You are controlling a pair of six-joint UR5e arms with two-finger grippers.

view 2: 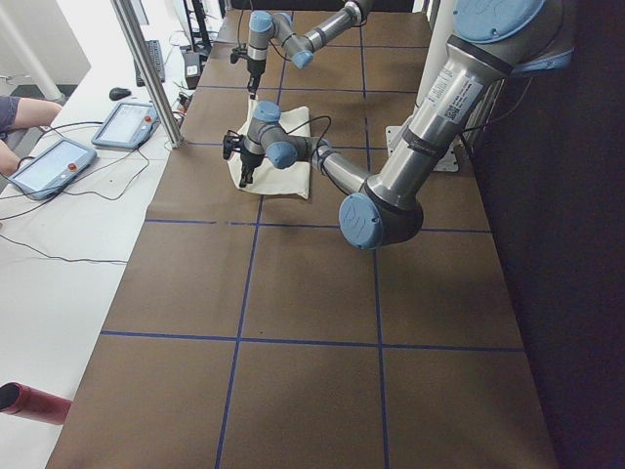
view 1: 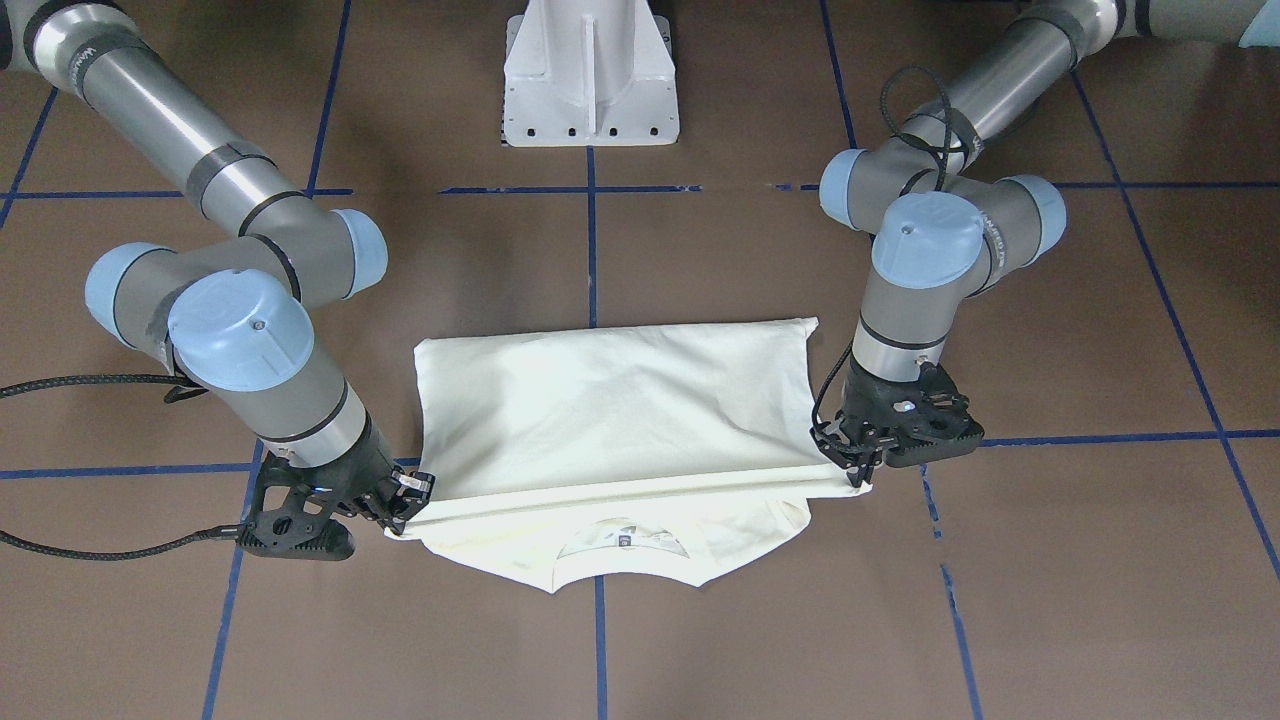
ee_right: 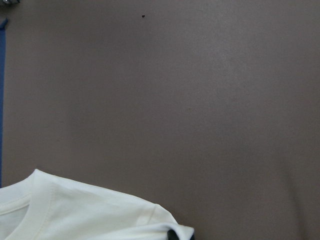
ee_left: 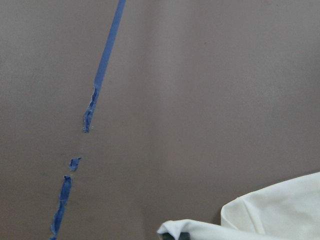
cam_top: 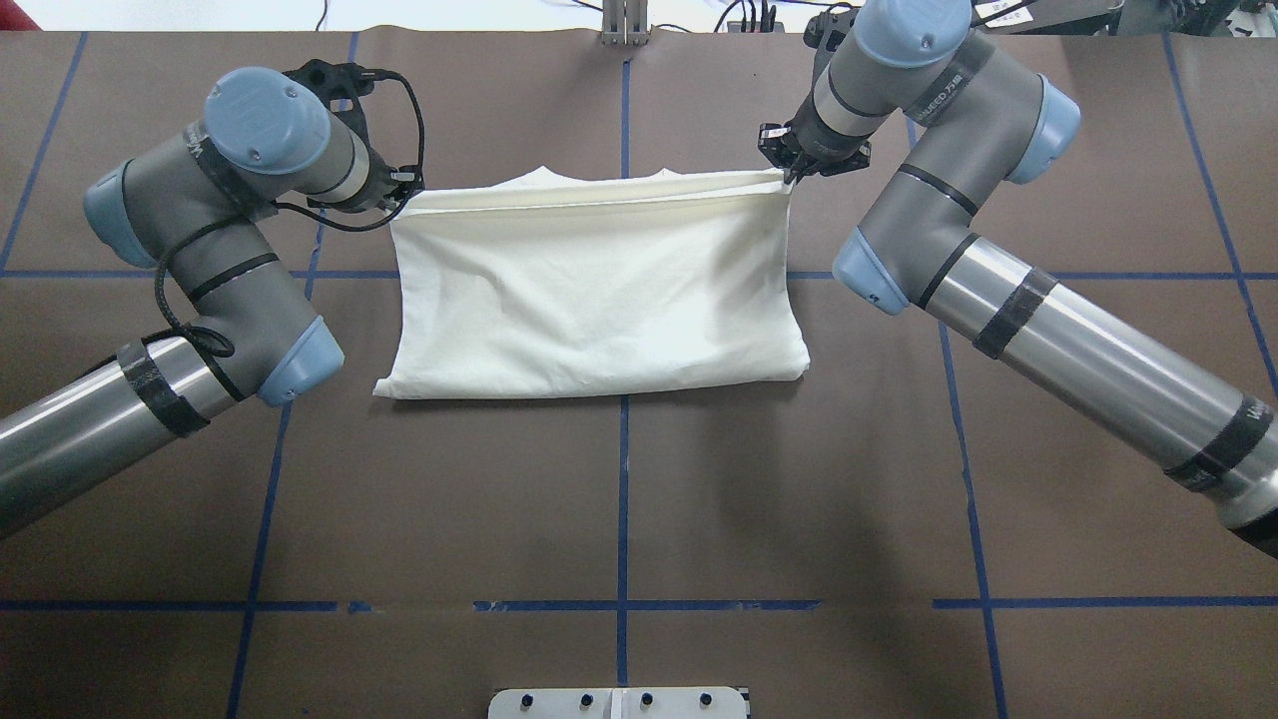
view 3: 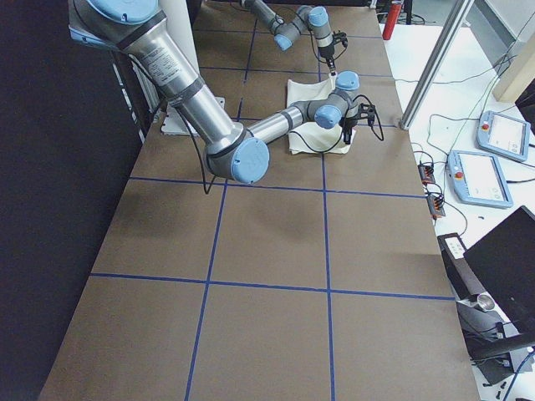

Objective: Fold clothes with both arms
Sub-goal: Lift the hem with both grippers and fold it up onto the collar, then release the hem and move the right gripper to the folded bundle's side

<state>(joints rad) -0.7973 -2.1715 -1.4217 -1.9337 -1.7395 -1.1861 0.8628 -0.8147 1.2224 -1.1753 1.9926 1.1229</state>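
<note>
Right now the cream shirt [view 1: 620,400] is lying on the brown table [view 1: 700,620], folded over on itself with its plain side showing; it is sitting across the central blue tape line [view 1: 592,250], well in front of the white pedestal [view 1: 590,80]; the folded-over top layer is ending in a long straight edge on the side away from the robot, and that edge is stretching almost taut between the two grippers; the left gripper [view 1: 862,468] is pinching one end of this edge, its fingers closed tight on the cloth; the right gripper [view 1: 405,505] is gripping the other end in the same way, fingers clamped onto the corner; both are hanging low, just above the table; beyond the held edge the lower layer is peeking out, and the neckline [view 1: 625,545] with a small label is showing there; the left arm [view 1: 920,250] and right arm [view 1: 240,330] are reaching in from opposite sides, wrists pointing downward; each wrist camera is catching only a cream corner of cloth at the bottom of its view, over bare table.
</note>
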